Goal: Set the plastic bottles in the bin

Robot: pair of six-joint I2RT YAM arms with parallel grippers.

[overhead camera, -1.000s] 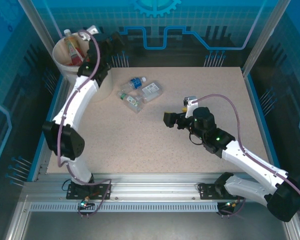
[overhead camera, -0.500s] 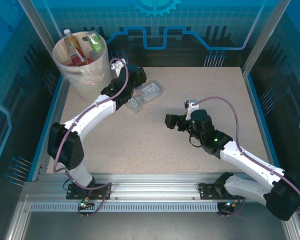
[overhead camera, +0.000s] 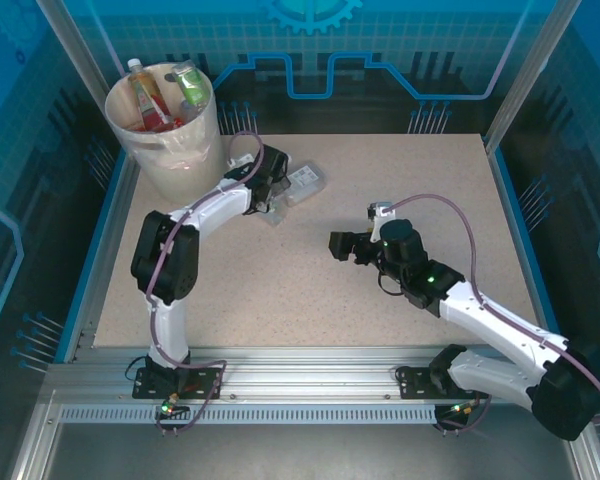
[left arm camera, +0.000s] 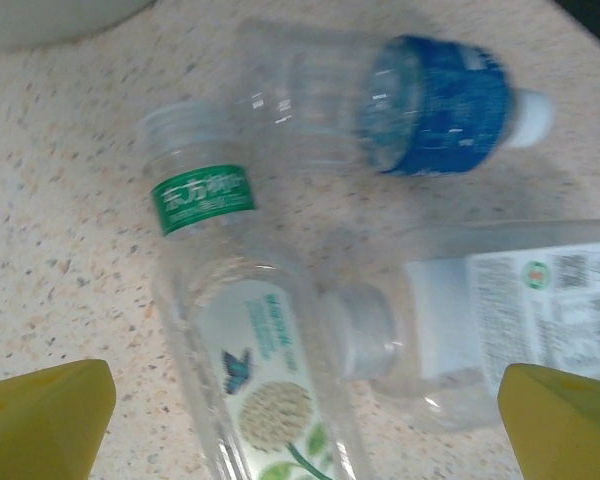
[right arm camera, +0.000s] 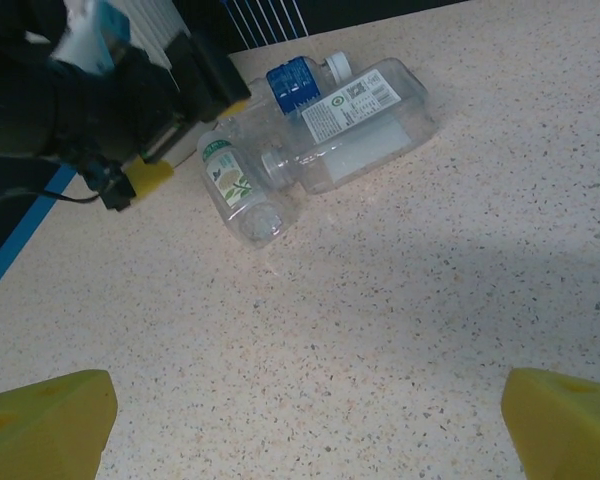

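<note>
Three plastic bottles (right arm camera: 360,120) lie bunched together on the speckled bench (overhead camera: 400,200), just beside the cream bin (overhead camera: 175,155) at the far left corner. The bin holds several more bottles (overhead camera: 152,105) that poke above its rim. The left pincer (left arm camera: 302,425) hangs low over the bunch, jaws spread wide and holding nothing, with its yellow tips either side of the green-labelled bottle (left arm camera: 245,350). The white-labelled bottle (left arm camera: 525,300) has its neck against that one, and the blue-labelled bottle (left arm camera: 430,105) lies close behind both. The right pincer (right arm camera: 302,425) hovers over bare bench well apart from them, also wide open and empty. The likely trouble is crowding. One finger may land on the white-labelled neighbour rather than beside it, so closing could trap two bottles or shove them apart. Smooth, round plastic may also squirt from the grip or roll away. At the bin, the bottles sticking up could deflect a drop back onto the bench.
</note>
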